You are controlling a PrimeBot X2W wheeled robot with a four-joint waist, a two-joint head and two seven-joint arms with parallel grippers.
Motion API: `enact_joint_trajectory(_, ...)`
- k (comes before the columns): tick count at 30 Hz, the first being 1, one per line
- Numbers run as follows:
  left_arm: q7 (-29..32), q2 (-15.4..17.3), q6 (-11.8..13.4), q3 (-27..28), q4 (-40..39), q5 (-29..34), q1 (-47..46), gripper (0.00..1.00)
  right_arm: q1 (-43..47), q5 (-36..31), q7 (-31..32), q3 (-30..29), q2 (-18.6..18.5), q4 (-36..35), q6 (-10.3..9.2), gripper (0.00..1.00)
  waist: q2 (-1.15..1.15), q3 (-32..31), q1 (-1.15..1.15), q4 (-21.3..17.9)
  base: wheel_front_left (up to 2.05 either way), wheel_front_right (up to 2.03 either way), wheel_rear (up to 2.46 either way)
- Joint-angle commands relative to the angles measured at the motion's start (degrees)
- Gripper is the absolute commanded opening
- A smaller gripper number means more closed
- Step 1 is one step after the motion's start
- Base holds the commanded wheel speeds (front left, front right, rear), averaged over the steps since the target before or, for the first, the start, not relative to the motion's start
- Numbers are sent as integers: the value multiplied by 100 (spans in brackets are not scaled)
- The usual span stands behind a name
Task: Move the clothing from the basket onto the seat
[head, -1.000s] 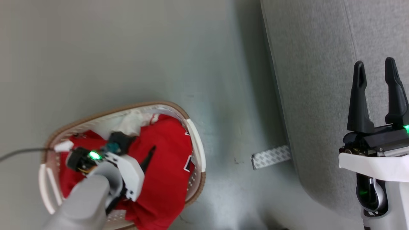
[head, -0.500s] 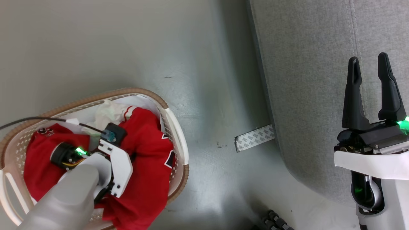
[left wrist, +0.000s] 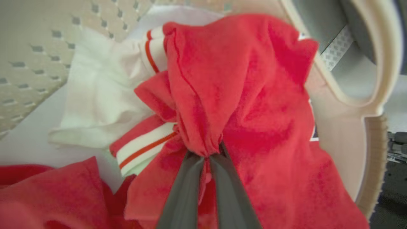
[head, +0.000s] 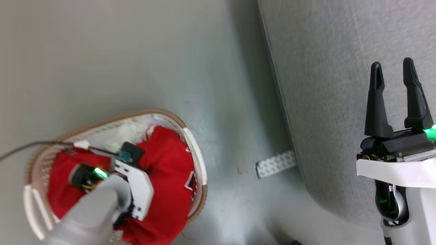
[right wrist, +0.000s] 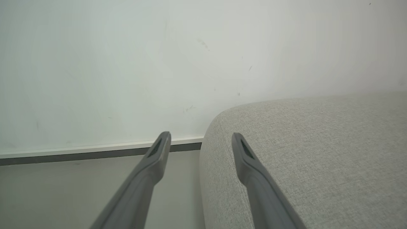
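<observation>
Left wrist view: left pincer (left wrist: 206, 156) clamps red clothing (left wrist: 241, 89); right pincer (right wrist: 201, 136) agape.

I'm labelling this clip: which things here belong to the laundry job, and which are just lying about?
Job: clothing, pinched by the left gripper; basket; seat.
Lying about: patterned strip; black cable.

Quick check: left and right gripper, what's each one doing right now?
Left gripper: closed, pinching a fold of the red clothing inside the basket.
Right gripper: open, empty.
</observation>
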Motion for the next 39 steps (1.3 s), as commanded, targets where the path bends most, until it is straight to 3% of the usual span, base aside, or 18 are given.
enact_joint_trajectory(1,-224,-115,11,-41,5,-136,161,0,35,-89,2,-18,-14,49,-12,100,0,-595,0,257,0,0,0)
enact_joint_trajectory(10,-1123,-494,12,-155,-198,-552,587,0,434,-423,2,-81,-19,315,-12,100,0,-2070,0,876,0,0,0)
enact_joint_trajectory(18,-1395,-473,27,120,-705,-767,979,0,868,-616,2,-48,-17,472,-12,100,0,-3110,0,1309,0,0,0)
enact_joint_trajectory(33,-1391,165,733,1538,-3704,-41,1844,0,1449,-651,2,-68,-16,508,-12,100,0,-4010,0,1840,0,0,0)
enact_joint_trajectory(39,-1354,431,968,1614,-4704,329,1676,0,1653,-678,3,46,-12,522,-12,100,0,-4195,0,2064,0,0,0)
